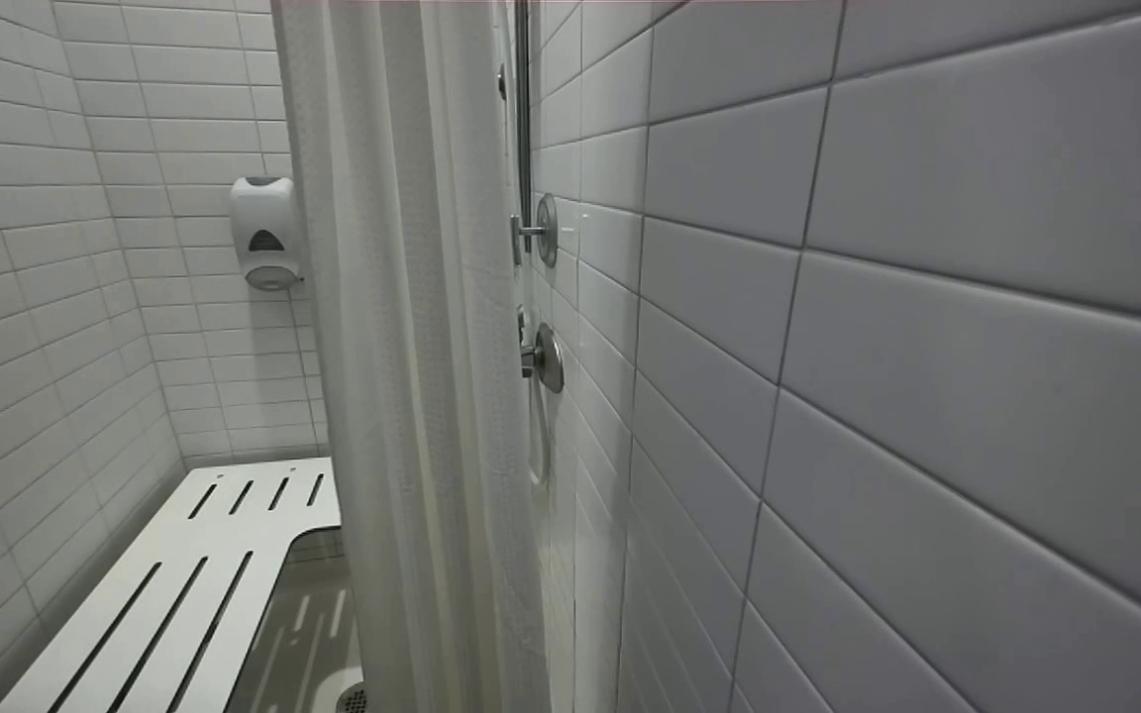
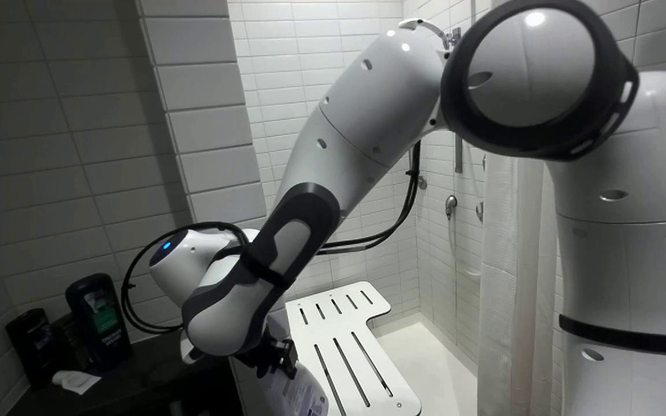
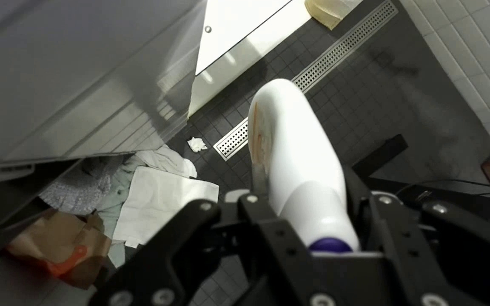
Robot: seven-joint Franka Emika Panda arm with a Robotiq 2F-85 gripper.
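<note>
I can see the white bottle (image 3: 302,142) gripped in the claw (image 3: 306,180), purple end toward the palm, up above the dark floor (image 3: 385,119); in the wrist view it overlaps a long drain (image 3: 347,45). In an exterior view, it shows in front of the slotted seat (image 2: 333,325), while a black desk (image 2: 159,359) carries at least 2 dark bottles (image 2: 99,323). A pale curtain (image 1: 402,347) hangs in both exterior views.

White-tiled walls (image 1: 907,337) flank a slotted bench (image 1: 209,535) and pale curtain (image 1: 422,356).
</note>
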